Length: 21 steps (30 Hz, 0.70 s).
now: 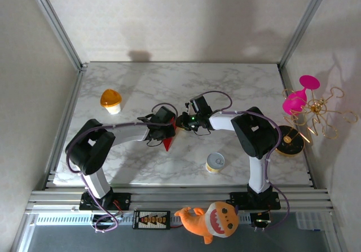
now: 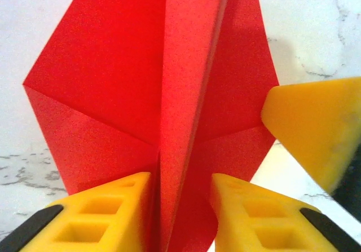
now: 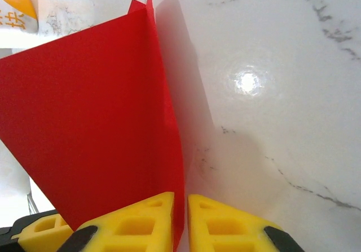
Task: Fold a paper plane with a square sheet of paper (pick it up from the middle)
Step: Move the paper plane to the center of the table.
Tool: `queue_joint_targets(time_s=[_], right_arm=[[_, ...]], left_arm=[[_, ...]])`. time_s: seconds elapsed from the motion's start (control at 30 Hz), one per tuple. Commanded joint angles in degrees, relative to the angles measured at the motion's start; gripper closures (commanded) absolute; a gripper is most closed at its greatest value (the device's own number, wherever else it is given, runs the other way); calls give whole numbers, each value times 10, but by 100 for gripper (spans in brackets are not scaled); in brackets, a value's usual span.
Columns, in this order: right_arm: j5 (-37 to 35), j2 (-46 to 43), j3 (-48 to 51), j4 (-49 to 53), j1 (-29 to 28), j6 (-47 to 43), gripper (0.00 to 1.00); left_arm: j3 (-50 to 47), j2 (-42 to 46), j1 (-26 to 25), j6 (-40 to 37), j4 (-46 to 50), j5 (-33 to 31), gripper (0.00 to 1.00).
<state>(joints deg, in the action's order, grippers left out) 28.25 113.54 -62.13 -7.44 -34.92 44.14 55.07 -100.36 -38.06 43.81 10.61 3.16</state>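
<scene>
Overhead, the two arms meet over the middle of the marble bench (image 1: 237,83). The red paper (image 1: 168,143) shows just below the wrists as a narrow point aimed at the near edge. From that height the black wrists mask the fingers, so neither grip can be judged there.

The left wrist camera supplies the detail. The paper is folded, with a raised centre crease running up between two slanting wings and a diagonal crease across each wing. The left gripper (image 2: 180,178) has its jaws partly open, one finger on each side of that crease. The left-hand finger lies against it and there is space on the other side, so the paper is straddled rather than clamped. A yellow finger (image 2: 316,122) of the other arm comes in from the right and touches the paper's right corner.

The right wrist camera shows the right gripper (image 3: 180,198) with its jaws almost closed, the paper's edge between them but not yet pinched. The sheet stands upright to their left, above the marble.

Surroundings:
- An orange-lidded cup (image 1: 111,100) stands back-left, and the right wrist camera catches it at its upper left corner beside the paper.
- A small yellow tin (image 1: 215,162) sits on the near side by the right arm.
- A pink goblet (image 1: 299,97) and a gold wire stand (image 1: 321,114) occupy the right edge.
- An orange shark plush (image 1: 211,219) lies on the frame in front of the bench.

All of these are well apart from the paper.
</scene>
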Motion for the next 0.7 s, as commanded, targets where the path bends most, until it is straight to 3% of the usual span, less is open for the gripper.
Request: queue_joint_targets(time_s=[0.0, 0.37, 0.67], right_arm=[[-4, -10, -18, 11, -5, -11, 86], [-1, -9, -17, 12, -5, -14, 95], [-2, -8, -22, 15, -5, -15, 95]], left_arm=[[15, -10, -6, -12, 21, -11, 67], [17, -6, -6, -20, 23, -17, 57], [34, -17, -9, -30, 51, -52, 70]])
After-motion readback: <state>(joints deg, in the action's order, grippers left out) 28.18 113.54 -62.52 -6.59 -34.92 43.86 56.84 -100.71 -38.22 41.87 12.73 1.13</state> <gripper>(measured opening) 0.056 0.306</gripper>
